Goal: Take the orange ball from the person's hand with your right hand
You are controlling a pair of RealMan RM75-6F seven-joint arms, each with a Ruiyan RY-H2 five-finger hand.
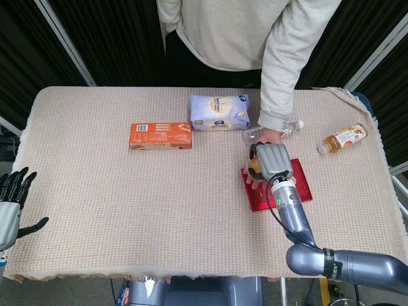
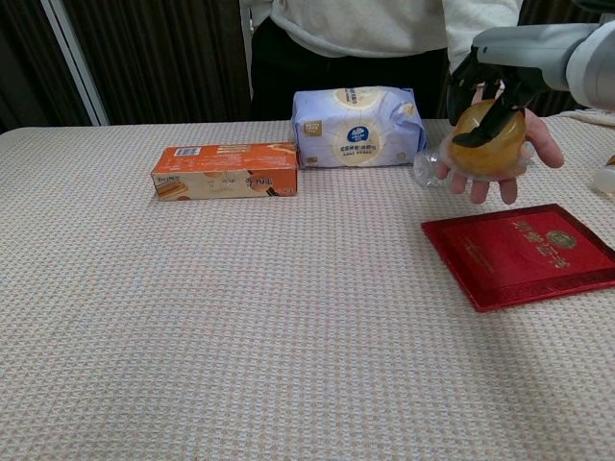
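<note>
The orange ball (image 2: pixel 488 139) lies in the person's upturned palm (image 2: pixel 527 158) above the table's right side. My right hand (image 2: pixel 485 88) comes down over the ball from above, and its dark fingers (image 2: pixel 495 113) curl round it and grip it. From the head view my right hand (image 1: pixel 273 159) covers nearly all of the ball (image 1: pixel 254 163), leaving only an orange sliver at its left edge. My left hand (image 1: pixel 10 203) hangs off the table's near left edge, holding nothing, fingers apart.
A red booklet (image 2: pixel 524 252) lies flat just below the ball. An orange box (image 2: pixel 225 170) and a blue-white pack (image 2: pixel 357 127) sit at the back middle. A clear bottle (image 1: pixel 290 124) and an orange drink bottle (image 1: pixel 344 138) lie at the right.
</note>
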